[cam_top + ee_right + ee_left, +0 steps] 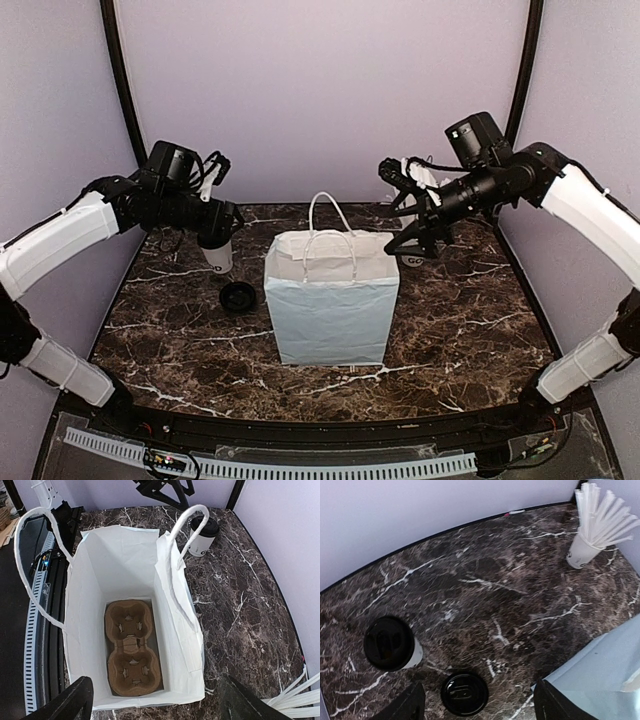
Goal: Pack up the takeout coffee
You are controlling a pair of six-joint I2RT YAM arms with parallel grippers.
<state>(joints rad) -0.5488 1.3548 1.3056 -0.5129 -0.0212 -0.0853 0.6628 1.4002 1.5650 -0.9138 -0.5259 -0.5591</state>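
Note:
The takeout coffee, a small white cup with a black lid, stands on the marble left of the white paper bag. It also shows in the top view and the right wrist view. My left gripper is open and empty, hovering above the table between the cup and the bag; in the top view it is just over the cup. My right gripper is open and empty beside the bag's open mouth. A brown pulp carrier lies empty on the bag's floor.
A loose black lid lies on the marble between the coffee and the bag, also in the top view. A white cup of long white sticks stands at the back right, partly hidden by my right gripper.

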